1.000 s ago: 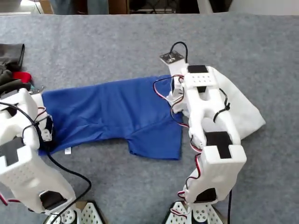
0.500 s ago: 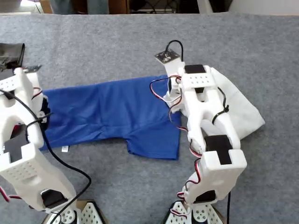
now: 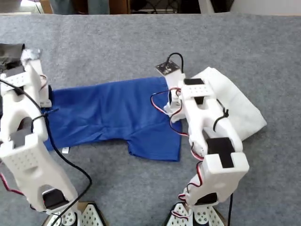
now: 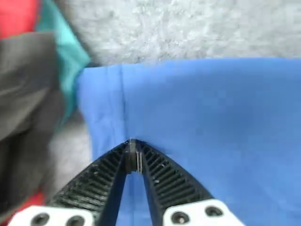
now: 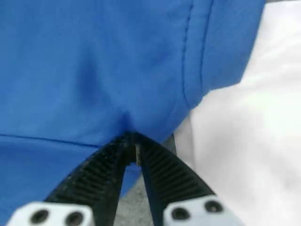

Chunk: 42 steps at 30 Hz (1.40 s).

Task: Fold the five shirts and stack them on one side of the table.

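Observation:
A blue shirt lies spread across the middle of the grey table, folded lengthwise, with one sleeve pointing toward the front. My left gripper is shut and empty just over the blue shirt near its hem at the left end. My right gripper is shut on the blue shirt at its right edge. A white shirt lies folded to the right, partly under the right arm, and also shows as the white shirt beside the blue cloth.
A pile of dark, red and teal clothes sits at the table's left edge, seen close as the pile. Grey table surface stretches behind the shirt and in front of it.
The left arm has swung toward the back of the table. The right arm barely moved, holding the right edge.

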{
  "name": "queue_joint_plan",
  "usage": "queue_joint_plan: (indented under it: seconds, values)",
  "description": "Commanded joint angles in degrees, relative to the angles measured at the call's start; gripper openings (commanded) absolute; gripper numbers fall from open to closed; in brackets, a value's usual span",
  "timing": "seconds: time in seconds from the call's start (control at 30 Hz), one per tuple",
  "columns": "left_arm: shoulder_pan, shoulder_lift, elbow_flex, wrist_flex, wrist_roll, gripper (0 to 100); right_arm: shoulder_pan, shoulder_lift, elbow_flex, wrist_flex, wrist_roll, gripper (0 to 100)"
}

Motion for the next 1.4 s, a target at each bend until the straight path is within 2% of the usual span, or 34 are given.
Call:
queue_joint_plan:
  seconds: [0.0, 0.17, 0.4, 0.53, 0.7, 0.8, 1.07, 1.2, 1.37]
  values:
    - [-0.75, 5.01, -4.62, -1.49, 0.79, 3, 3.08, -2.07, 1.80, -3.16, 1.14, 1.5]
    - [-2.68, 6.95, -10.15, 0.70, 0.88, 3, 2.73, -3.82, 0.40, -0.35, 2.29, 1.5]
    - [-3.91, 1.32, -17.54, 10.29, 0.53, 3, -1.76, -13.85, -4.00, 6.15, 2.02, 1.5]
    - [-3.56, -4.57, -17.01, 14.24, 0.62, 3, -3.96, -20.62, -5.67, 10.99, 2.20, 1.5]
    - [-3.56, -13.98, -8.04, 14.24, 0.53, 3, -6.68, -29.23, -5.23, 16.70, 4.13, 1.5]
    - [-3.56, -21.36, 2.59, 10.02, 0.53, 3, -9.05, -33.80, -4.00, 20.31, 7.21, 1.5]
    - [-3.74, -41.41, 36.26, -9.14, 0.44, 3, -13.71, -47.34, 11.03, 24.70, 16.79, 1.8]
    - [-3.74, -42.29, 40.75, -10.46, 0.53, 3, -16.26, -54.81, 19.82, 24.88, 19.25, 3.4]
    - [-3.91, -37.63, 40.31, -11.34, 0.88, 3, -22.86, -60.44, 27.74, 25.85, 18.73, 13.2]
